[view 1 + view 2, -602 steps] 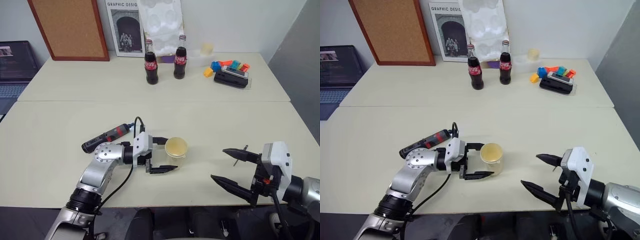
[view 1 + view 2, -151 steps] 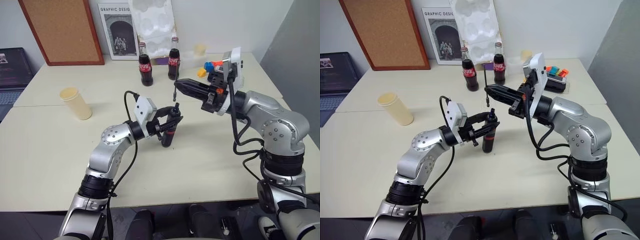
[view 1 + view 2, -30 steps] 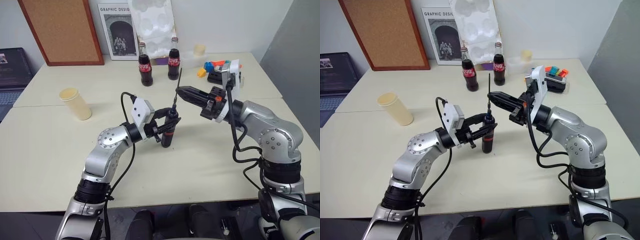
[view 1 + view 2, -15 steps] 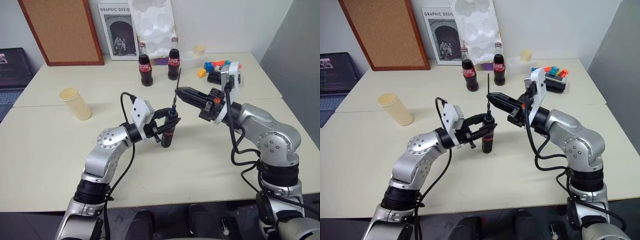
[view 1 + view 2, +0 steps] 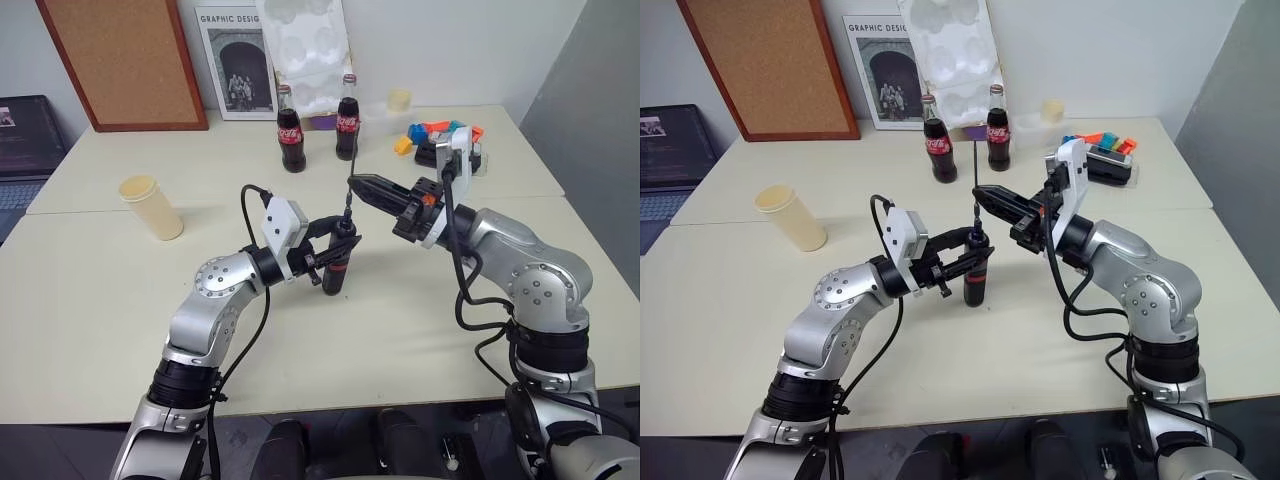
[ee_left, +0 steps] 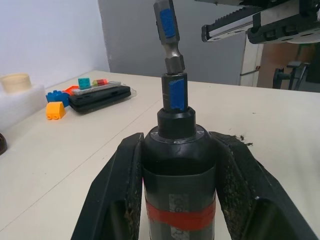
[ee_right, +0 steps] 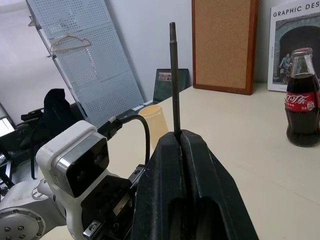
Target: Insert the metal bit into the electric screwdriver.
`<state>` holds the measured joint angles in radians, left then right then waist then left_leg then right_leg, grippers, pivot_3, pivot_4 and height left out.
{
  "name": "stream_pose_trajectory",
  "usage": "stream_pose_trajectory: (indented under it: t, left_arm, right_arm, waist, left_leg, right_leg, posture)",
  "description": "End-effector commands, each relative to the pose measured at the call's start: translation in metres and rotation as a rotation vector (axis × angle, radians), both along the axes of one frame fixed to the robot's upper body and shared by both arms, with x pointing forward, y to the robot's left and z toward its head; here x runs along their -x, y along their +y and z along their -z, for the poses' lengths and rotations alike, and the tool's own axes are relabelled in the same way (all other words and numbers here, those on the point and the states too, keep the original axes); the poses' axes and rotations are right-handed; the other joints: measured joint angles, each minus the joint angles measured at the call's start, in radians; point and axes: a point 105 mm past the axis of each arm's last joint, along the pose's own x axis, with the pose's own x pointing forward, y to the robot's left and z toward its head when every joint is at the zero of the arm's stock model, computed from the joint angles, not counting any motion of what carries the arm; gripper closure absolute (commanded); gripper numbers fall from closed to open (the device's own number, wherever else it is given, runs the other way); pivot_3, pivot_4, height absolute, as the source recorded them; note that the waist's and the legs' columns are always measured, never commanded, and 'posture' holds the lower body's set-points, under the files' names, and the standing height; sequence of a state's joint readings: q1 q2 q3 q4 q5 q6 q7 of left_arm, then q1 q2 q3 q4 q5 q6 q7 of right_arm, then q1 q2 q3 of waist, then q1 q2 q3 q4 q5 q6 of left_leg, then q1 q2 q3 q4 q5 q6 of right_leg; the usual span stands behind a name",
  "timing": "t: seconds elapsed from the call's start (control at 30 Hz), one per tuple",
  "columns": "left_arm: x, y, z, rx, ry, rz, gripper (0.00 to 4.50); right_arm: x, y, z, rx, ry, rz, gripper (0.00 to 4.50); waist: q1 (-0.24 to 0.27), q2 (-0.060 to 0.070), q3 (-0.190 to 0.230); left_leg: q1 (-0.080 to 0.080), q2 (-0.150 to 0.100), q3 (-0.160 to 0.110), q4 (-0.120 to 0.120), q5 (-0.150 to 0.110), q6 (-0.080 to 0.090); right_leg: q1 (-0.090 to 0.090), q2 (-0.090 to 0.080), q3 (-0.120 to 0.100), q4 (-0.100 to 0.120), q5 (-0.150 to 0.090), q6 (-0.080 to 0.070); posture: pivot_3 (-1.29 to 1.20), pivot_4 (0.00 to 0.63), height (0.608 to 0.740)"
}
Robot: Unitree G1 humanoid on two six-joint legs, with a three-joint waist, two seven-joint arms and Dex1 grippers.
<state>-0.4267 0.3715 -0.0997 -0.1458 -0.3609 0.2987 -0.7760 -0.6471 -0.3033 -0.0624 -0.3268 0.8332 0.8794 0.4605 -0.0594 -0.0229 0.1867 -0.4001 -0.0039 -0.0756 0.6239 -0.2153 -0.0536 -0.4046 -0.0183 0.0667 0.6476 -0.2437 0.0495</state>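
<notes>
The electric screwdriver (image 5: 334,270), black with a red band, stands upright above the table, my left gripper (image 5: 336,255) shut on its body. My right gripper (image 5: 354,183) comes in from the right, shut on the metal bit (image 5: 346,208), which hangs nearly upright. In the left wrist view the bit's (image 6: 168,30) lower end meets the top of the screwdriver's nose (image 6: 175,95), slightly tilted; how far it sits in I cannot tell. In the right wrist view the thin rod (image 7: 173,75) rises from between the shut fingers (image 7: 165,165).
A yellow paper cup (image 5: 150,206) stands at the left. Two cola bottles (image 5: 290,130) are behind the grippers. Coloured blocks and a black case (image 5: 440,150) lie at the back right. A corkboard (image 5: 125,60) and a poster lean on the wall.
Over the last second my right gripper has turned slightly and edged left with the bit over the screwdriver's nose. The left gripper and the screwdriver have stayed still.
</notes>
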Motion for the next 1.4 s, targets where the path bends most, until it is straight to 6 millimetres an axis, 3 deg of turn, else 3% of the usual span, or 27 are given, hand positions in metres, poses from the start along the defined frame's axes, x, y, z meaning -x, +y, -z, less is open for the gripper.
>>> stream_pose_trajectory:
  t: [0.03, 0.7, 1.17, 1.4]
  left_arm:
    - [-0.005, 0.011, 0.023, -0.052, 0.085, -0.052, 2.83]
    - [-0.006, 0.011, 0.022, -0.054, 0.084, -0.052, 2.83]
    - [-0.005, 0.011, 0.022, -0.053, 0.083, -0.05, 2.83]
    - [-0.005, 0.011, 0.022, -0.054, 0.082, -0.052, 2.83]
  right_arm:
    - [0.007, 0.0, 0.003, -0.003, 0.0, -0.02, 4.46]
    - [0.015, 0.002, 0.004, 0.029, -0.057, -0.034, 4.46]
    - [0.01, 0.0, -0.012, -0.015, -0.064, -0.031, 4.46]
    - [0.009, 0.0, -0.004, 0.014, -0.05, -0.026, 4.46]
  waist:
    - [0.0, 0.0, 0.0]
    - [-0.001, 0.0, 0.0]
    - [-0.001, 0.0, 0.0]
    - [-0.001, 0.0, 0.0]
  left_leg:
    - [0.0, 0.0, 0.0, 0.0, 0.0, 0.0]
    - [0.0, 0.0, 0.0, 0.0, 0.0, 0.0]
    - [0.0, 0.0, 0.0, -0.001, 0.0, 0.0]
    - [0.0, 0.0, 0.0, -0.001, 0.0, 0.0]
  right_leg:
    - [0.0, 0.0, 0.0, 0.0, 0.0, 0.0]
    - [0.0, 0.0, 0.0, -0.001, 0.0, -0.001]
    - [0.0, 0.0, 0.0, -0.001, 0.0, -0.001]
    - [0.0, 0.0, 0.0, -0.001, -0.001, -0.001]
  posture:
    - [0.0, 0.15, 0.74]
    - [0.0, 0.15, 0.74]
    - [0.0, 0.15, 0.74]
    - [0.0, 0.15, 0.74]
